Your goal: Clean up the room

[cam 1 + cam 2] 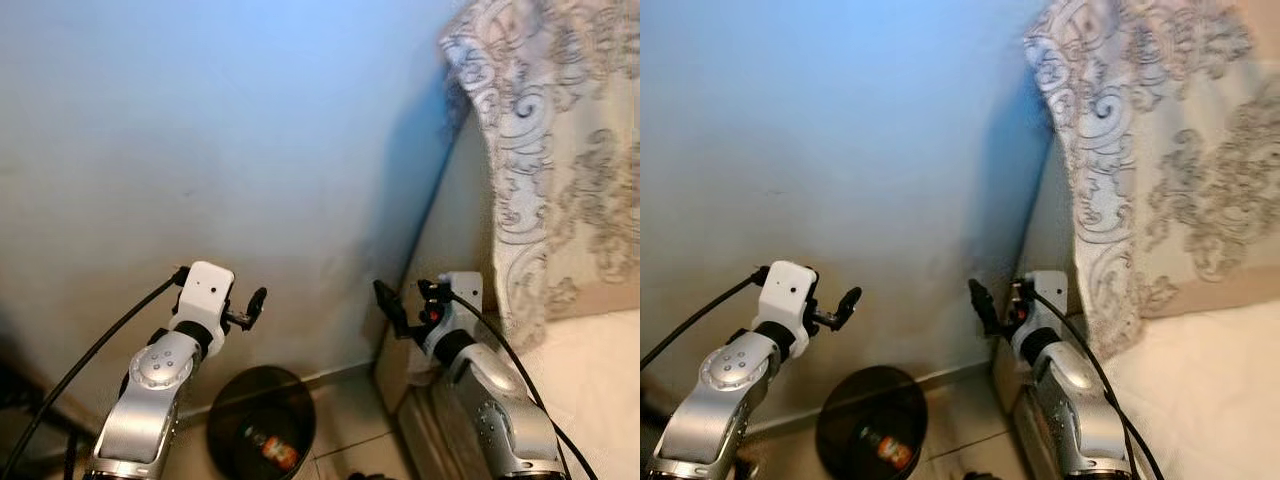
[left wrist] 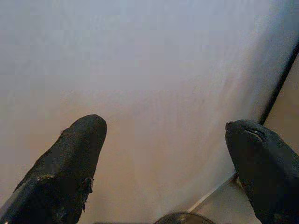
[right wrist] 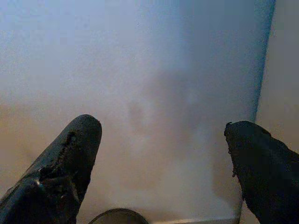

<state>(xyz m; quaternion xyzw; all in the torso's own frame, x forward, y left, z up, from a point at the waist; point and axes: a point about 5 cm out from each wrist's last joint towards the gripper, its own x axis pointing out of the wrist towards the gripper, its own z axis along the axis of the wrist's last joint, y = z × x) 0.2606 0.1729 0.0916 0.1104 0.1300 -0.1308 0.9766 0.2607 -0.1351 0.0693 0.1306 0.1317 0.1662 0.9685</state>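
Lower than both raised tools, round glossy black bin (image 1: pixel 261 424) by smooth wall (image 1: pixel 200 130).

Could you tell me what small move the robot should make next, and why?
Probably turn away from the wall to look for litter. Both the left claw and right claw are open and empty, raised higher than the black bin, which already holds something.

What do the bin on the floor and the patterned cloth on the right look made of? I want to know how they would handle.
The bin looks like dark plastic, smooth and a little glossy, though metal is possible. The patterned cloth looks like woven fabric: matte, hanging in soft folds, with a grey scroll pattern on a pale ground.
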